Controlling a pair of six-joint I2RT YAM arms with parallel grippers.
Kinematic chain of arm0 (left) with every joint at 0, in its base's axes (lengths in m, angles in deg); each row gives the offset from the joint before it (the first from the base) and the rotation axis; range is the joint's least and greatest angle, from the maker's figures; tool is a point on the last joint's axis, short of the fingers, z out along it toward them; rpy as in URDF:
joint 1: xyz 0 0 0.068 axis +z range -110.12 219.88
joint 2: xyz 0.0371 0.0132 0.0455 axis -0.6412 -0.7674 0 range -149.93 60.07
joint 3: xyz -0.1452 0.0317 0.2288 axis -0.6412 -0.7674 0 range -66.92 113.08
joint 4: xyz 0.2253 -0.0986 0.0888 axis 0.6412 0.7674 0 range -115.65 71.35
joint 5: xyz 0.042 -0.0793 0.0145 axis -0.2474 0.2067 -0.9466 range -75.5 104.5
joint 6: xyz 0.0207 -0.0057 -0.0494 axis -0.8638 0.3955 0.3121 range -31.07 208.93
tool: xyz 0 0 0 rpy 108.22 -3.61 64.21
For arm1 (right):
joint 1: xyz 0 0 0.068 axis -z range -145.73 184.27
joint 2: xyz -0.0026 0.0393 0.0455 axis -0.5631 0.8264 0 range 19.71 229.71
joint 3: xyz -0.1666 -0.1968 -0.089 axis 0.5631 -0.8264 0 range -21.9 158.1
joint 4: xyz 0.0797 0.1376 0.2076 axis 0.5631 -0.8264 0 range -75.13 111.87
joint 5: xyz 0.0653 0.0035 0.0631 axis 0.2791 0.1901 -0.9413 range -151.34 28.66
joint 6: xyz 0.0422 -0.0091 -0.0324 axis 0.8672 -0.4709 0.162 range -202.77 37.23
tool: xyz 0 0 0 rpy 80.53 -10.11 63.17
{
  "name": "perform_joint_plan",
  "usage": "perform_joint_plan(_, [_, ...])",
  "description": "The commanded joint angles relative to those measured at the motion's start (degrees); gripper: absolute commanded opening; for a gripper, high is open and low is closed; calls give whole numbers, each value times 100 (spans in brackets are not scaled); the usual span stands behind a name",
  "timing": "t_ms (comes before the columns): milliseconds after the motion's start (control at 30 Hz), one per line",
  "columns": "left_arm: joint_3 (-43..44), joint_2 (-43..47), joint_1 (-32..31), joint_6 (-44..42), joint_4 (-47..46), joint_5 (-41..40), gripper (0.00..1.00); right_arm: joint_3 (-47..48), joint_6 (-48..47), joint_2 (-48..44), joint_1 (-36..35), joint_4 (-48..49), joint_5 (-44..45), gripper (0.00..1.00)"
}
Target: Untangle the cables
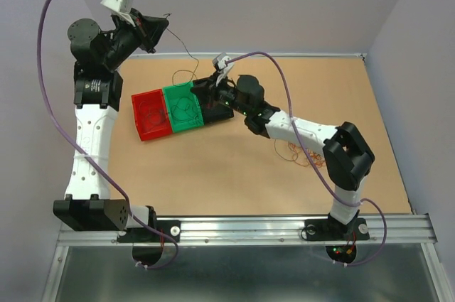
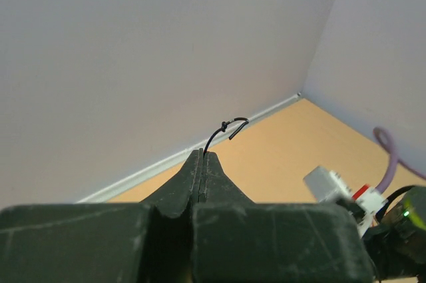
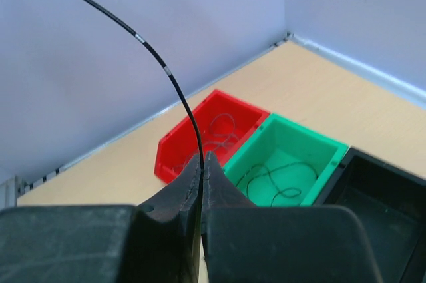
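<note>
A thin black cable [image 1: 186, 50] hangs slack between my two grippers above the table's far left. My left gripper [image 1: 161, 29] is raised near the back wall and is shut on one end of it. The short knotted tip [image 2: 226, 126] sticks out past the closed left gripper [image 2: 202, 154]. My right gripper [image 1: 213, 86] hovers over the bins and is shut on the same black cable [image 3: 174, 83], which rises up and left from the closed right gripper [image 3: 203, 158]. A tangle of orange-brown cables [image 1: 302, 154] lies on the table by the right arm.
A red bin [image 1: 151, 114] and a green bin [image 1: 183, 107] stand side by side, each with thin cable loops inside. They also show in the right wrist view, red bin [image 3: 174, 144] and green bin [image 3: 286, 138]. A black bin [image 3: 383, 193] adjoins the green one. Walls enclose the table.
</note>
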Motion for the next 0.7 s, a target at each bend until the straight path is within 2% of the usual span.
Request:
perform_joint_plan(0, [-307,136,-24,-270,-451,-86,0,1007,-131,-154,141,-593,182,1])
perform_joint_plan(233, [-870,-197,-129,-427,-777,-252,0,2045,-70,311,317,-1183,708,0])
perform_joint_plan(467, [-1292,-724,-375,-586,-1138,-507,0,2371,132,628,537,-1236,771,1])
perform_joint_plan(667, [-1232,-1742,-787,-700,-1191,-876,0,2407,238,1033,730,-1122,971,1])
